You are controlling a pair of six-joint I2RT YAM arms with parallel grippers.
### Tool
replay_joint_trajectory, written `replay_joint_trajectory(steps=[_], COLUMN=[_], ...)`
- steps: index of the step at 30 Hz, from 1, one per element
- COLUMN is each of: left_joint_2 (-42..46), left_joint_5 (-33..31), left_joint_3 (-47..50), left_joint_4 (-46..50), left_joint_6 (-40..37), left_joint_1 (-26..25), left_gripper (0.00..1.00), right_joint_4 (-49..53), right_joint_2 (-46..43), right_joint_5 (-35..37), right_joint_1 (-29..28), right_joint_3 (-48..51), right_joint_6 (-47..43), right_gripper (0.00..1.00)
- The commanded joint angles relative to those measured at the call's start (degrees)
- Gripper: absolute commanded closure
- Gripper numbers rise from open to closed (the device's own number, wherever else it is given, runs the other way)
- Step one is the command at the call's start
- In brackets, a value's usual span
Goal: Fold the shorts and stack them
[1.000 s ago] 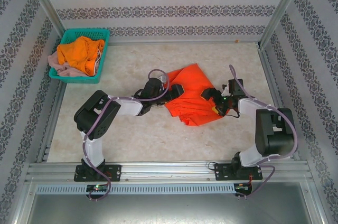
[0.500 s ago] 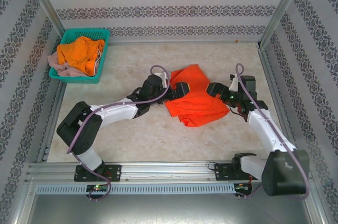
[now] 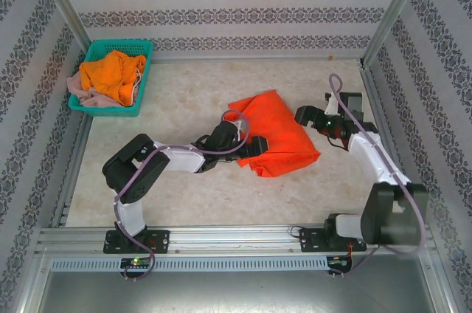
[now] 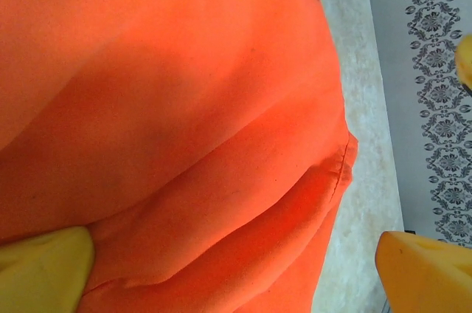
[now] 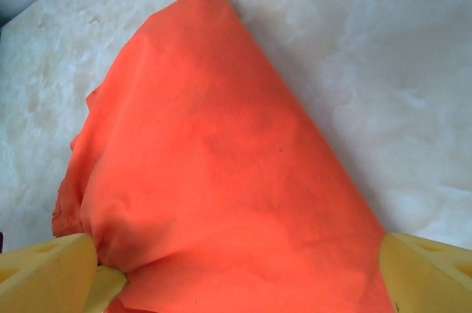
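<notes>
With left end effector (image 3: 254, 148) and right end effector (image 3: 304, 116) spread wide and empty at the near-left and right edges of the red-orange shorts (image 3: 279, 134) on the counter (image 3: 188, 95), smooth the fold flat (gently, lest layers slide) before fetching the orange shorts (image 3: 110, 75) from the far-left basket (image 3: 144, 69).

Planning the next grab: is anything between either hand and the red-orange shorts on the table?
Nothing visible does. The open left hand is at the left edge of the red-orange shorts; the open right hand is at their right side.
</notes>
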State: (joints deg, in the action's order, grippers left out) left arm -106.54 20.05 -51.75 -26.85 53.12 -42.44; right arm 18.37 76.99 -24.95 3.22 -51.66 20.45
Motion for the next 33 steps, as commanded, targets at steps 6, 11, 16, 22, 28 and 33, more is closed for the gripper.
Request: replay_joint_trajectory(steps=[6, 11, 16, 22, 28, 33], left_joint_2=[14.16, 24.61, 32.97, 41.71, 45.35, 46.46], left_joint_5=[-9.40, -14.31, -15.78, -17.71, -17.52, -17.12], left_joint_3=[0.96, 2.83, 7.02, 12.59, 15.00, 16.00], left_joint_4=[14.80, 20.39, 23.09, 23.87, 24.22, 24.21], left_joint_6=[-10.89, -15.14, -16.20, -16.85, -16.56, -16.21], left_joint_1=[-0.57, 0.54, 2.70, 5.04, 7.19, 8.24], left_gripper=[0.00, 0.00, 0.00, 0.00, 0.00, 0.00], right_joint_4=[12.88, 16.90, 19.49, 22.29, 23.48, 24.96], right_joint_2=[14.45, 20.66, 25.51, 30.69, 34.16, 38.06], right_joint_5=[3.10, 9.52, 12.19, 11.04, 5.18, 6.49], right_joint_1=[-2.68, -6.09, -6.21, -6.21, -7.38, -8.32], right_joint_3=[-14.34, -19.97, -23.94, -28.05, -29.67, -31.55], right_joint_6=[-11.40, -16.47, -19.81, -22.98, -23.43, -23.32], right_gripper=[0.03, 0.05, 0.10, 0.15, 0.23, 0.38])
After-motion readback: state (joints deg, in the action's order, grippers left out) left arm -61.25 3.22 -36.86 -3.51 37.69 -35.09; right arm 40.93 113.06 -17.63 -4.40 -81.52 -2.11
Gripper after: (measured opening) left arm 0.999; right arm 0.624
